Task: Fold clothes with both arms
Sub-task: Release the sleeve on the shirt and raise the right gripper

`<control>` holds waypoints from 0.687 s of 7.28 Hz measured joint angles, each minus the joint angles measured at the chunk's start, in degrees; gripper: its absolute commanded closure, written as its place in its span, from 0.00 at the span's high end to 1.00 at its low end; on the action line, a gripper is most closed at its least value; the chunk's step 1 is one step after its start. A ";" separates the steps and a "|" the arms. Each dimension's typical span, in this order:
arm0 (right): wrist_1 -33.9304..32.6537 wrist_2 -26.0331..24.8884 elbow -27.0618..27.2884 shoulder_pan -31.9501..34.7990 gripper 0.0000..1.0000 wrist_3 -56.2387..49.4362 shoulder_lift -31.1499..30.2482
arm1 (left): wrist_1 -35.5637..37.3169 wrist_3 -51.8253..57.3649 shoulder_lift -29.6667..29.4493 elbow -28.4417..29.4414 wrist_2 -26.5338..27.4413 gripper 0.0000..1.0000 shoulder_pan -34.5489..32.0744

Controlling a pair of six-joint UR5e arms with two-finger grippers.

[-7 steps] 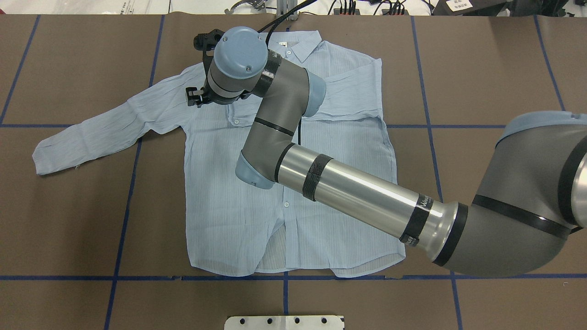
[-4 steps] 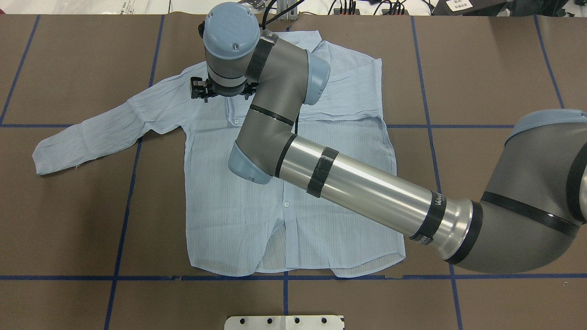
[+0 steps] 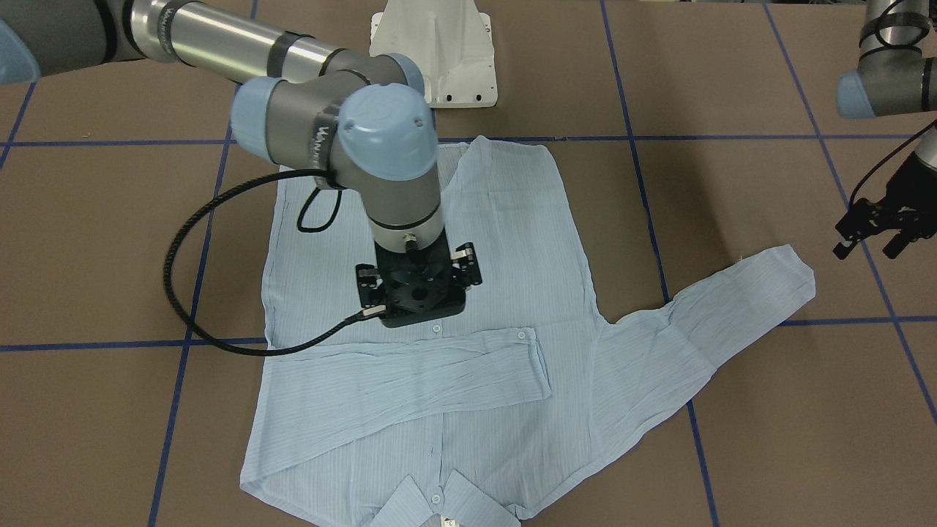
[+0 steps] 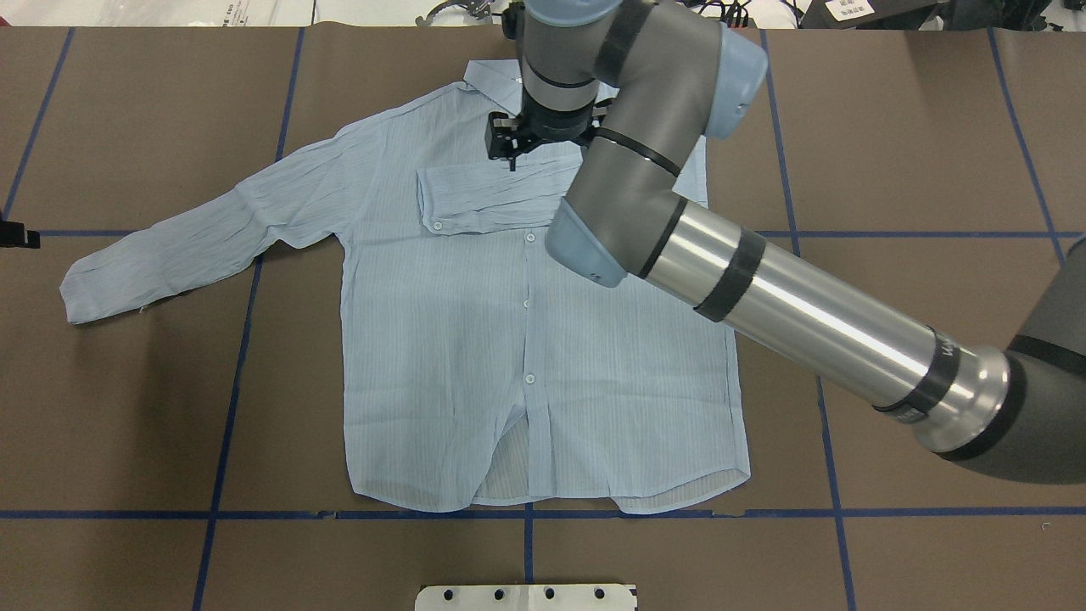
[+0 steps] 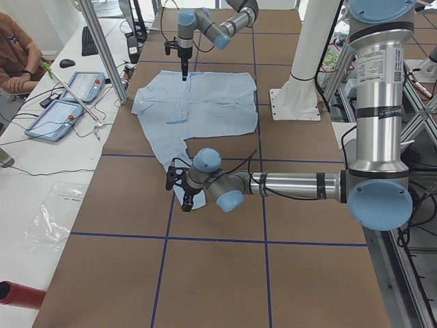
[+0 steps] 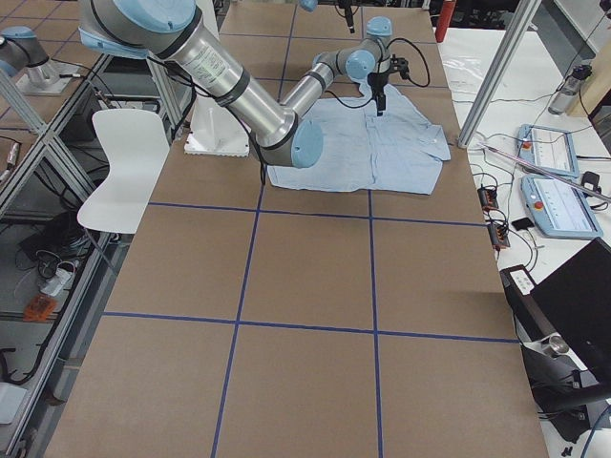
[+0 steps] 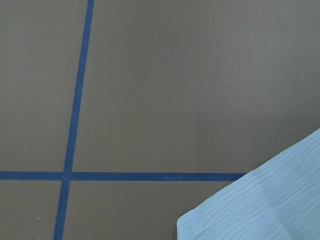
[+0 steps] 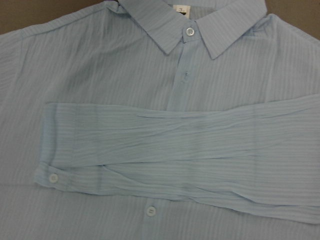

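- The shirt is laid flat on the counter, front side up and buttoned, directly below the right pincer.
- The right pincer is pointed down above the chest of the shirt. Its fingers are spread wide open, and nothing is held.
- One sleeve is folded across the chest, under this pincer. The collar is seen just beyond it, on the side away from the robot.
- The other sleeve is stretched out sideways toward the left pincer. Its cuff is near that pincer but apart from it.
- The left pincer is held over bare counter with its fingers spread apart, and nothing is gripped.
- Blue tape lines are seen on the counter below it.
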 measured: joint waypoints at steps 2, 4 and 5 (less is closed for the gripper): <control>-1.45 2.08 6.57 2.25 1.00 -2.96 -6.45 | -1.13 -1.80 0.23 1.02 3.77 0.80 4.43; -1.52 4.32 8.74 3.82 1.00 -3.71 -9.34 | -1.23 -1.98 -0.13 2.67 5.33 0.67 6.77; -1.47 4.59 9.25 4.06 1.00 -3.82 -9.96 | -1.25 -2.00 -0.43 3.45 6.58 0.64 7.50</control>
